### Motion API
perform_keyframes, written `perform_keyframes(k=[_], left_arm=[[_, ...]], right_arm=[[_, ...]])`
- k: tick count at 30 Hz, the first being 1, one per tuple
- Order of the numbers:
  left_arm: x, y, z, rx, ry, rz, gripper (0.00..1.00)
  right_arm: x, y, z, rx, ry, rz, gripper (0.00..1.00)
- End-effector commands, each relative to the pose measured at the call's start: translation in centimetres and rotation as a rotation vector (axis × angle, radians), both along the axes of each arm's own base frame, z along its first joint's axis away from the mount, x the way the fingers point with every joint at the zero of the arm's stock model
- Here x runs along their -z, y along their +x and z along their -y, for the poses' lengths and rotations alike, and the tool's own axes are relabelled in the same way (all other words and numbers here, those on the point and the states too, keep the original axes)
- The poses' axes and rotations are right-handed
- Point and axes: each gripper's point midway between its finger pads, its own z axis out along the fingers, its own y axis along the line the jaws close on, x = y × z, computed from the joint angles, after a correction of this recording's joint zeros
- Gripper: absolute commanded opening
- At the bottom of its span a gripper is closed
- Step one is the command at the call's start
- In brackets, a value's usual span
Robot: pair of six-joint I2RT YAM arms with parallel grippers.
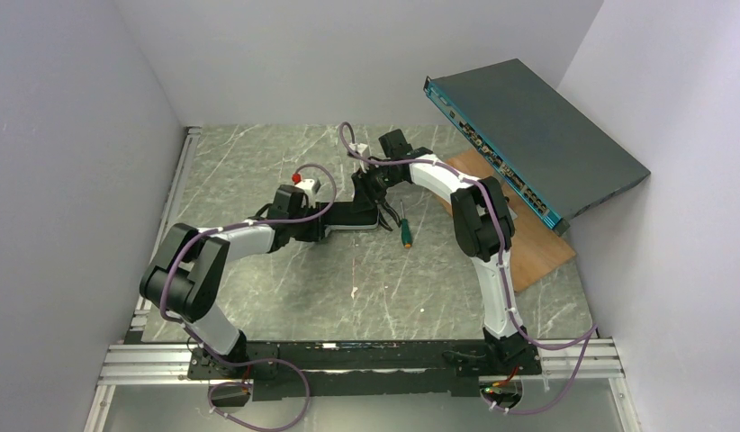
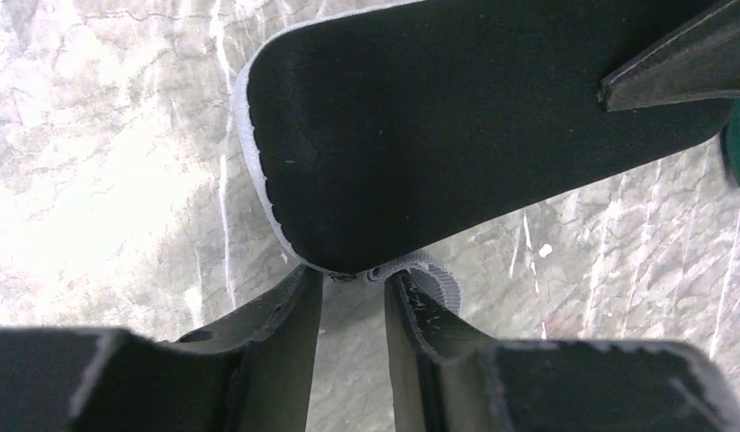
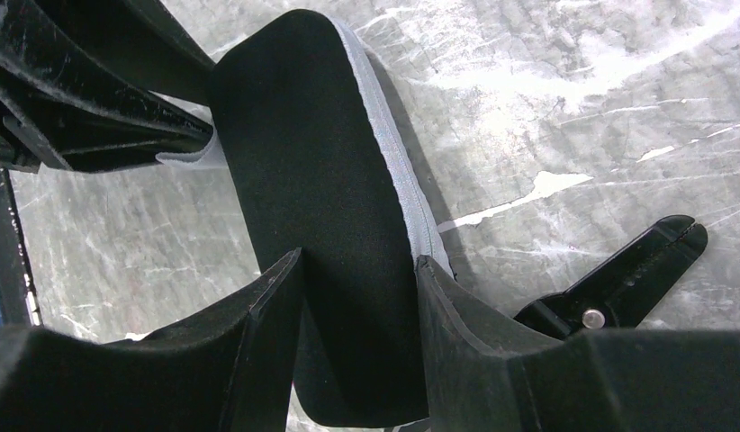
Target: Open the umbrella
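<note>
The umbrella in its black soft case (image 1: 365, 216) with a pale grey zipper edge lies on the marble table (image 1: 366, 288). My left gripper (image 2: 353, 279) sits at one rounded end of the case (image 2: 456, 126), its fingers a narrow gap apart, with a small zipper pull between the tips and a grey ribbed strap (image 2: 438, 274) over the right fingertip. My right gripper (image 3: 357, 261) has its fingers closed on both sides of the case (image 3: 312, 153) near the other end. In the top view the left gripper (image 1: 320, 232) and the right gripper (image 1: 371, 183) meet at the case.
A green-handled screwdriver (image 1: 407, 236) lies just right of the case. Black pliers (image 3: 618, 279) lie beside my right gripper. A dark network switch (image 1: 528, 144) leans over a wooden board (image 1: 533, 256) at the right. White walls close in the left, back and right.
</note>
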Motion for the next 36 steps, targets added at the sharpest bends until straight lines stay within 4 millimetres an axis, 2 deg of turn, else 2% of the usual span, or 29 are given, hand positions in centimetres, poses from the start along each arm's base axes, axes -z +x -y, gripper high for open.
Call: perform_keyframes(k=[1,9,19,23,27,32,36], left_arm=[[-2.2,2.6,0.2,-0.021,0.006,0.115,0.32],[-2.9,2.9,-0.3,-0.003,0.033,0.132,0.00],[-2.4,3.9,-4.8,-0.059,0.116,0.064,0.00],[-1.7,3.6,-5.9,-0.076,0.120,0.000,0.00],[-1.9,4.6,-6.0,-0.063,0.097,0.009,0.00],[-3.4,6.1,-6.1,-0.027,0.034,0.055,0.00],[-4.1,6.1,-6.3,0.010,-0.001,0.060,0.00]], right_arm=[[9.7,-7.8,5.0,-0.023,-0.345,-0.299,0.00],[9.9,-7.4,5.2,-0.032,-0.366,-0.292,0.00],[10.1,-6.0,5.5,-0.043,-0.411,-0.254,0.00],[10.3,-5.9,5.6,-0.055,-0.425,-0.257,0.00],[10.0,-5.9,5.3,-0.094,-0.415,-0.242,0.00],[9.3,-5.7,4.9,-0.188,-0.412,-0.164,0.00],[8.7,-4.7,4.6,-0.247,-0.415,-0.089,0.00]])
